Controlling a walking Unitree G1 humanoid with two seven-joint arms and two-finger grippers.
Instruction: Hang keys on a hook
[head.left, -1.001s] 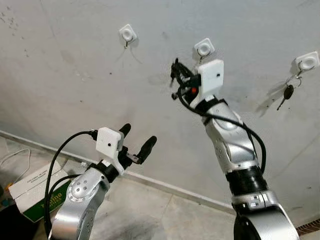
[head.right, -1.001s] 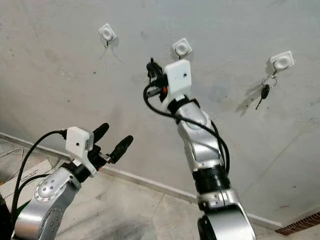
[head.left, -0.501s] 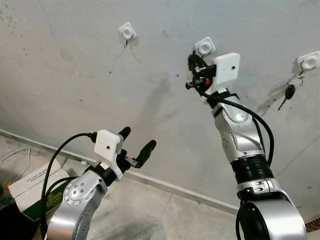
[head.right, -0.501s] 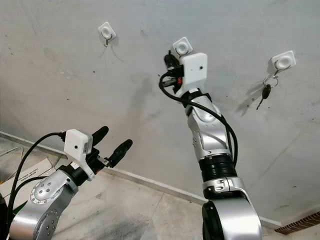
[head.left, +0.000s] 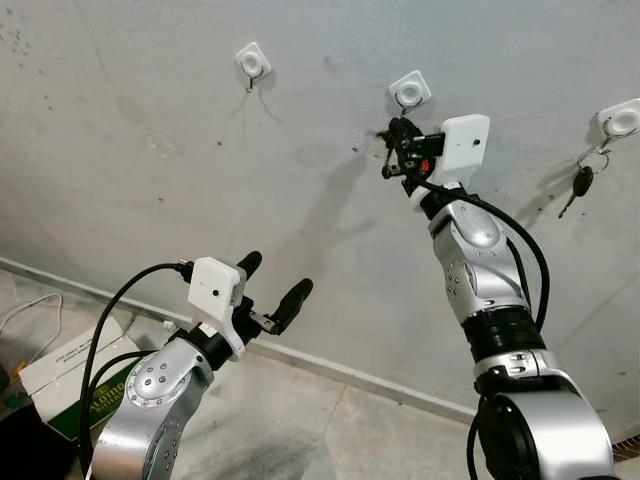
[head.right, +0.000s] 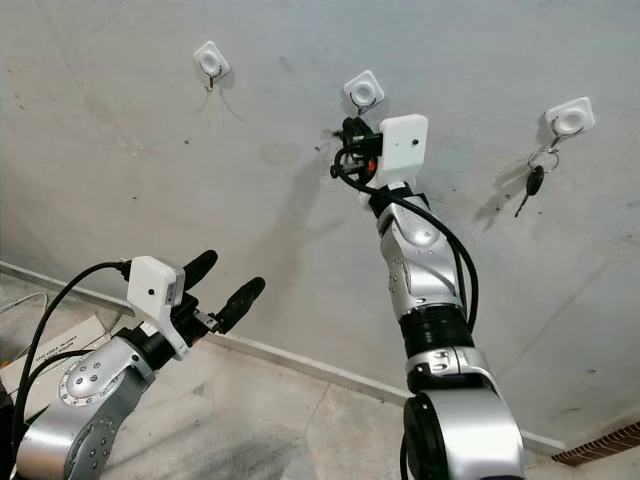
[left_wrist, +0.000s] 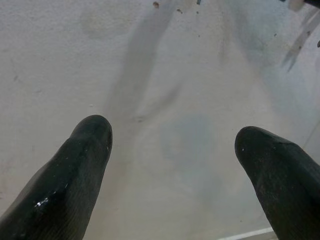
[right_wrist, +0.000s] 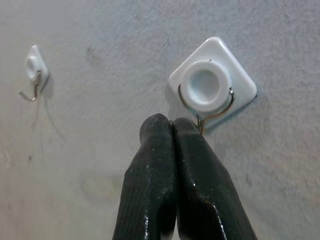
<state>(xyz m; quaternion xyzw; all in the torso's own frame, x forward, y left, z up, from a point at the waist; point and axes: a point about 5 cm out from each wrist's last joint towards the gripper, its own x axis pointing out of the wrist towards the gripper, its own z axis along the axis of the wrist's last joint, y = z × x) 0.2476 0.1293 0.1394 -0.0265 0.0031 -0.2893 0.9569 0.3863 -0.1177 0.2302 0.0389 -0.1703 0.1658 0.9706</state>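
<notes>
Hook (right_wrist: 209, 85) sits just above the right claw (right_wrist: 171, 125), fingers pressed together.

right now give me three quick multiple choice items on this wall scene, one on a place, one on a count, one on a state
1. Where is the right gripper?
A. just below the middle hook
B. at the left hook
C. beside the cardboard box

2. How many white hooks are on the wall?
A. two
B. three
C. five

3. How are the left gripper fingers?
A. pressed together
B. spread apart
C. clamped on a cable

Answers:
1 A, the fingertips sit right under the middle hook.
2 B, the third is the right hook, carrying keys.
3 B, bare wall shows between them.
</notes>
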